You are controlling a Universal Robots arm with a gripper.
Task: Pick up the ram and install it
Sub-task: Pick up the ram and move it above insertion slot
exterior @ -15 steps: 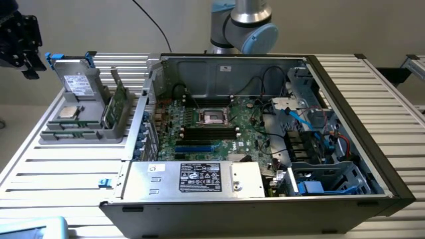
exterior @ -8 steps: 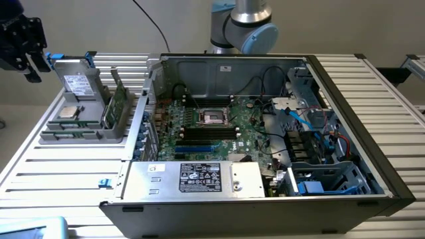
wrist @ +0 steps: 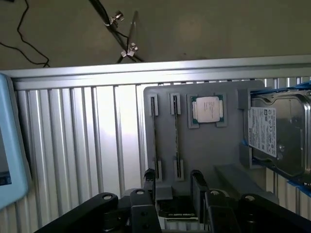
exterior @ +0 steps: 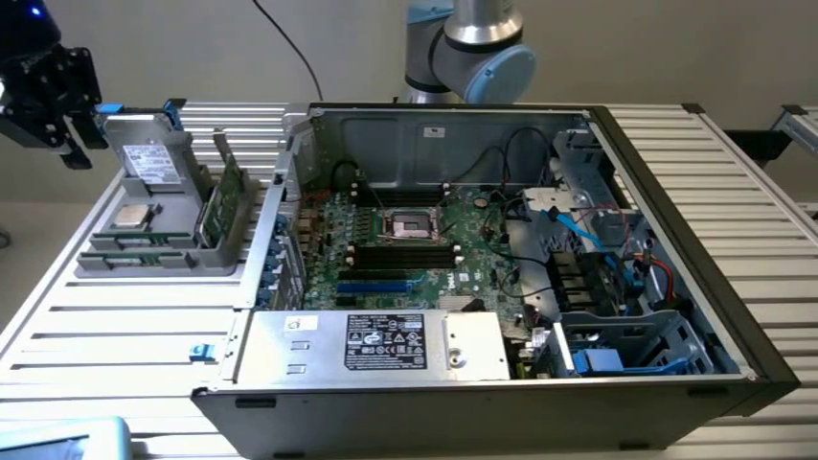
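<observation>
Ram (exterior: 233,206) on edge in grey holder (exterior: 167,261), at the exterior view's left of open case (exterior: 447,134); pincer (wrist: 172,187) released, empty, hanging far-left, apart; pick-up not yet begun, and a grasp calls for straddling the thin board squarely.

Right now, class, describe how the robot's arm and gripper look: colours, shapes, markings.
The arm is a silver-grey tube with rounded joints capped in pale blue. The gripper is matt black and boxy, with bolted linkages and two blunt fingers. No markings are legible.
</observation>
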